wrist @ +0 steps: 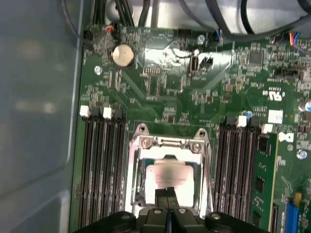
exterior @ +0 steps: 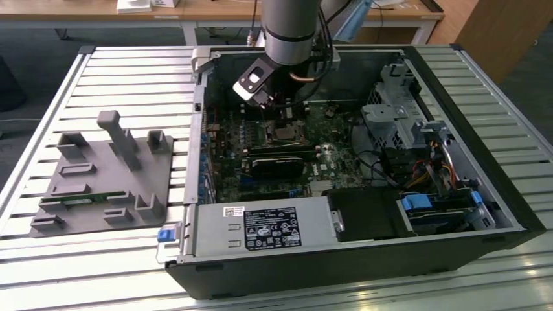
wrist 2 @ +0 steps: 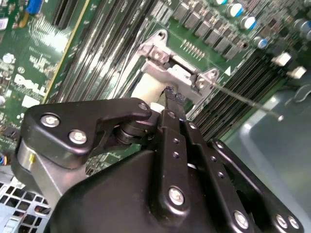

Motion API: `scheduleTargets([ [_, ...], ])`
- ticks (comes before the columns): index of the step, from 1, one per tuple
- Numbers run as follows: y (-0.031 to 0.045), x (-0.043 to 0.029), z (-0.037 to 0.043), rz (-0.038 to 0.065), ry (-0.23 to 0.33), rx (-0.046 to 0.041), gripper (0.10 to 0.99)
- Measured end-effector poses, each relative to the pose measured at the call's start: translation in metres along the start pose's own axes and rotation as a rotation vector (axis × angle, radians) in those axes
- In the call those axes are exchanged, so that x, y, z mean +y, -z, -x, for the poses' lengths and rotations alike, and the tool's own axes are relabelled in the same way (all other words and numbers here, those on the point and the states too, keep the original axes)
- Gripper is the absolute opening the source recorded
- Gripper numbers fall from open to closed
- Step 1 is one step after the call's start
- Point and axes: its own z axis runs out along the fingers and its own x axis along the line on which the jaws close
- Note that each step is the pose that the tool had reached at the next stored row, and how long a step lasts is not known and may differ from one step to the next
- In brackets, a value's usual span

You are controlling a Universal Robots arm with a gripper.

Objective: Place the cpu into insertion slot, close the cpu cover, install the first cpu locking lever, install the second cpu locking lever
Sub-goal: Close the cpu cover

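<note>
Inside the open computer case [exterior: 346, 269], the cpu [wrist: 167, 174] lies in the insertion slot [wrist: 142, 187], with the cpu cover [wrist: 134, 174] framing it. The gripper [wrist: 167, 192] has its fingers pressed together, tips at the chip's edge. In the exterior view, a grey fixture [exterior: 95, 188] sits at nine o'clock from the case.

Power supply label [exterior: 272, 228]: black sticker with white print and small symbols, too small to read.
White sticker [exterior: 235, 211]: just beside the black label, its print unreadable.
Green circuit board [wrist 2: 29, 85]: large white lettering, partly hidden, in the second wrist view.
Board sticker [wrist: 275, 116]: small white square, nothing legible.
cpu [wrist: 170, 175]: top markings blurred.
</note>
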Motion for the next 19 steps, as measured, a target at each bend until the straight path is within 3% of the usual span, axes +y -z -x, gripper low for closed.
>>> scheduleTargets([
  [10, -0.0072, -0.0127, -0.0003, 0.0, 0.002, -0.0001, 0.11],
  [19, -0.015, -0.0131, 0.0002, -0.001, 0.002, -0.0008, 0.11],
])
